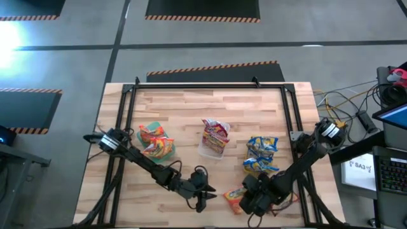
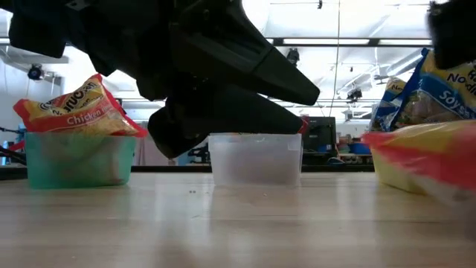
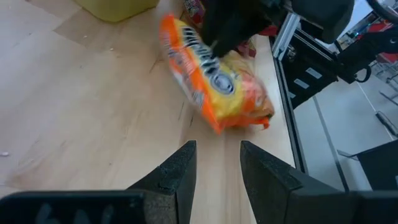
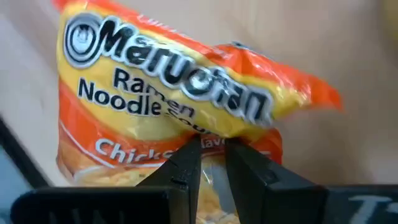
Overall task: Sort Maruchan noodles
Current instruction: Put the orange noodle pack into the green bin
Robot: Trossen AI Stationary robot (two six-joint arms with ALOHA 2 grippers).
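The step in hand is the pickup of one orange-yellow chicken packet, which lies at the lower centre-right of the high view, close to the near edge of the table. The right gripper is at this packet: in the right wrist view its two fingers are drawn nearly together on the packet's edge, so judge it as pinching the plastic. You cannot tell whether the packet has left the wood.

The left gripper sits at the lower centre of the high view, just beside the same packet. Its fingers stand apart with a clear gap and hold nothing.

The other packets are already grouped:
- orange-yellow packets fill the green bin at the left of the low view;
- red-pink packets sit in the clear bin at its centre;
- blue-yellow packets are stacked at the centre-right of the high view.

The next move calls for setting the held packet down near the left gripper, for that gripper to take. Keep the pinch firm until then; crinkly plastic is likely to slip.

The surface is pale butcher-block wood inside a black frame. Beyond it, the floor is grey with hazard-striped markings, and cables and equipment crowd the right edge.
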